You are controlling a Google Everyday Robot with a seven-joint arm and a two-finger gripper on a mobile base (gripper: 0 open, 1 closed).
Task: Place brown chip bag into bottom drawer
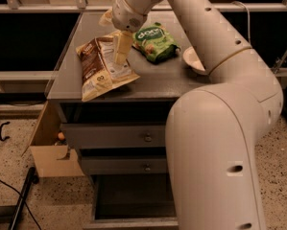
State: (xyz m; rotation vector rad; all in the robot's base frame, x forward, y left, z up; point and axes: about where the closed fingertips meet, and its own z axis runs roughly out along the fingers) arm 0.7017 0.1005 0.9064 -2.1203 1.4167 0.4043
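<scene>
Locate the gripper directly above the brown chip bag, which lies flat near the front left corner of the cabinet top. You cannot tell how far the gripper is open; it possibly touches the bag. The bottom drawer stands pulled out, its right part hidden behind the arm, which also covers part of the white bowl.

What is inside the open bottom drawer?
The drawer shows only a bare dark floor; the arm hides its right part. The tool is at the chip bag on top of the cabinet.
</scene>
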